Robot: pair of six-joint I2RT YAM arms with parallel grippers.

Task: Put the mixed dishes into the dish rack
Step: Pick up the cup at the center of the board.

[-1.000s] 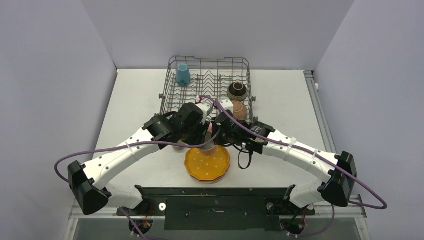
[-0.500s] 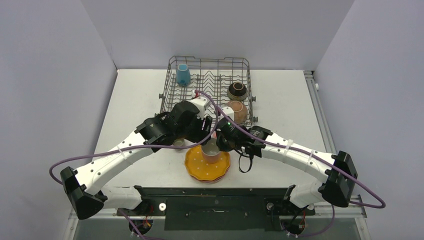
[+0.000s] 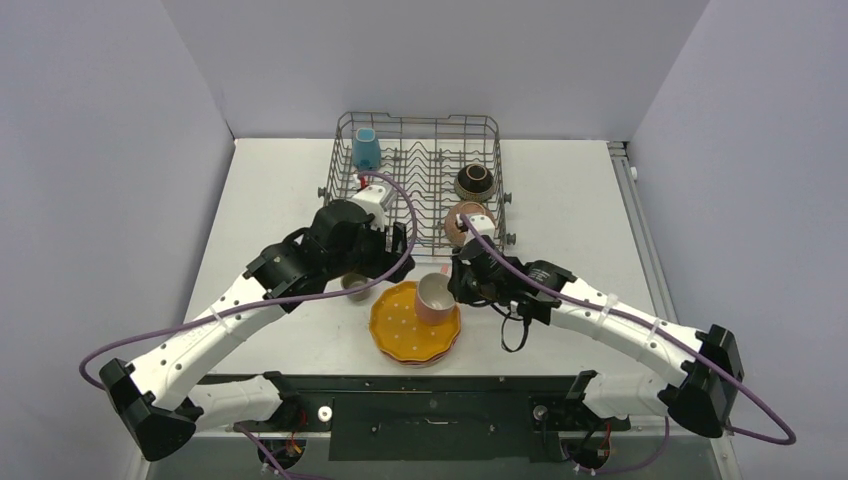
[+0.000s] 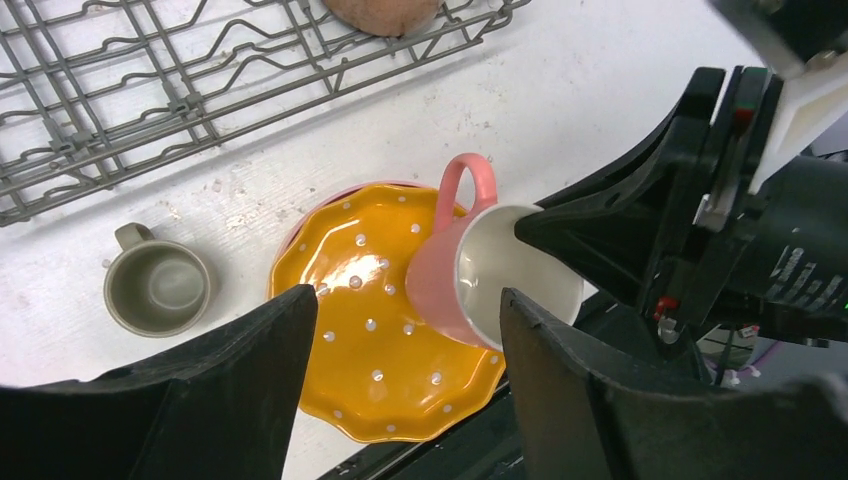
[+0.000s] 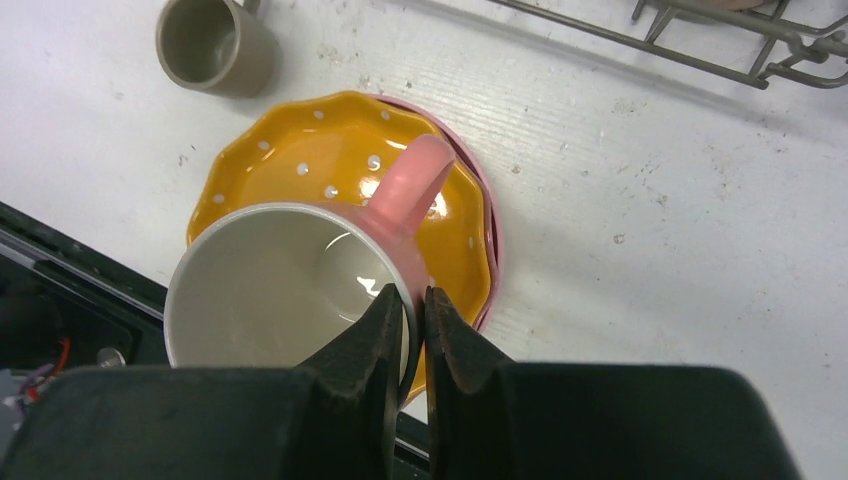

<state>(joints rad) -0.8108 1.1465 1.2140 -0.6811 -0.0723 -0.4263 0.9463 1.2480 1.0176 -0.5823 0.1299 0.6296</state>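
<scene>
Now your right gripper point(image 5: 405, 312) pinches the pink cup point(image 5: 270, 275) by its rim; your left gripper point(image 4: 405, 330) stands wide and empty. Next, likely, lift it over the dish rack point(image 3: 418, 118) wall.

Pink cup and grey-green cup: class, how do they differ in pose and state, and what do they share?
The pink cup hangs tilted over the orange plate; the grey-green cup stands upright on the table. The right gripper pinches the pink cup's rim; nothing touches the grey-green cup. Both have one handle and are outside the dish rack.
</scene>
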